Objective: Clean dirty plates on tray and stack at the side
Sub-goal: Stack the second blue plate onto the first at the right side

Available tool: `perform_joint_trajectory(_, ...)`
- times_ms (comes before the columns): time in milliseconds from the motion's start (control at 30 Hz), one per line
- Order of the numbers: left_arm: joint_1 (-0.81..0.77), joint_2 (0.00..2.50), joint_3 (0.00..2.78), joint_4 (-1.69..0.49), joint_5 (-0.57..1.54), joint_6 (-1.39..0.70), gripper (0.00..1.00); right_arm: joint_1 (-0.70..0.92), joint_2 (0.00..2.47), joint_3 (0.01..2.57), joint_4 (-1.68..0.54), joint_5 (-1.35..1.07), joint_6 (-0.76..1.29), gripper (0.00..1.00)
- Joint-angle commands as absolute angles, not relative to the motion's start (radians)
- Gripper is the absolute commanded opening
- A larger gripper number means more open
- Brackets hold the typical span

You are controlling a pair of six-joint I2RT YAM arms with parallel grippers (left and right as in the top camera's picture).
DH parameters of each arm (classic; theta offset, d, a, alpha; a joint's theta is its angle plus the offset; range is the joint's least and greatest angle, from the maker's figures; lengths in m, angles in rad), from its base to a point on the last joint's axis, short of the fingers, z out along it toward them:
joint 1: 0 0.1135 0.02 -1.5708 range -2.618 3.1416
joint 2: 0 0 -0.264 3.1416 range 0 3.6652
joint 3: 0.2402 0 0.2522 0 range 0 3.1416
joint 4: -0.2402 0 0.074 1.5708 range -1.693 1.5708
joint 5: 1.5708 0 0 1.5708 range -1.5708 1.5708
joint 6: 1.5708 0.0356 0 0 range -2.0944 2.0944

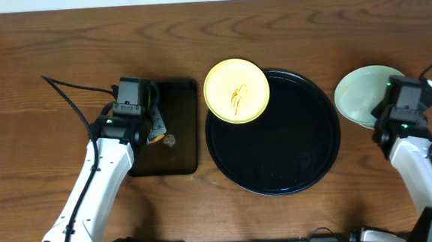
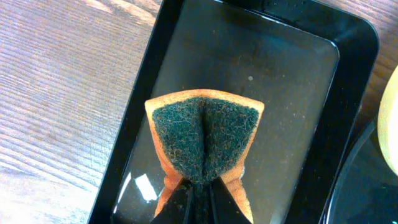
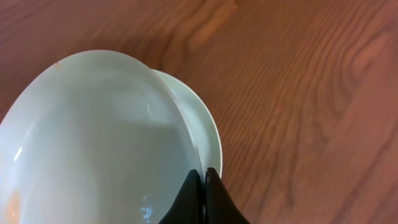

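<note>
Wood table, yellow plate face-up

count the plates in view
3: yellow plate on rim of the round black tray; upper mint plate held by right gripper over lower mint plate, on the table right of it.

You are looking at one piece of furniture, a wooden table. Its top is mid-brown with a reddish cast, and the grain runs left to right in the overhead view. The wood fills the background of all three views. Light is even, with soft shadows. In the left wrist view the wood looks paler and greyer, and in the right wrist view warmer, with a faint sheen.
</note>
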State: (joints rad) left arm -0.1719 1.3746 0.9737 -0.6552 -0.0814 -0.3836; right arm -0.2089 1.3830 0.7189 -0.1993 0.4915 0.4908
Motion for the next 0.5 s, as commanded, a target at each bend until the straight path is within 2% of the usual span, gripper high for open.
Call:
perform_joint_trajectory(0, -0.169, 1.381, 0.965, -0.662, -0.086, -0.368, 0.08, -0.283, 1.414, 0.735, -0.183, 0.393, 0.546, 0.16)
perform_joint_trajectory(33, -0.169, 1.381, 0.965, -0.664, -0.086, -0.368, 0.08, -0.295, 1.416, 0.735, -0.183, 0.374, 0.546, 0.27)
perform_joint_trajectory(100, -0.169, 1.381, 0.965, -0.669, -0.086, -0.368, 0.07, -0.304, 1.416, 0.735, -0.182, 0.328, 0.545, 0.40)
perform_joint_trajectory(133, -0.169, 1.381, 0.965, -0.671, -0.086, -0.368, 0.07, -0.304, 1.416, 0.735, -0.182, 0.298, 0.545, 0.43)
perform_joint_trajectory(233, -0.169, 1.381, 0.965, -0.673, -0.086, -0.368, 0.08, -0.302, 1.416, 0.735, -0.187, 0.163, 0.502, 0.47)
perform_joint_trajectory(467, -0.169, 1.381, 0.965, -0.673, -0.086, -0.368, 0.08, -0.250, 1.416, 0.735, -0.198, -0.387, 0.304, 0.52)
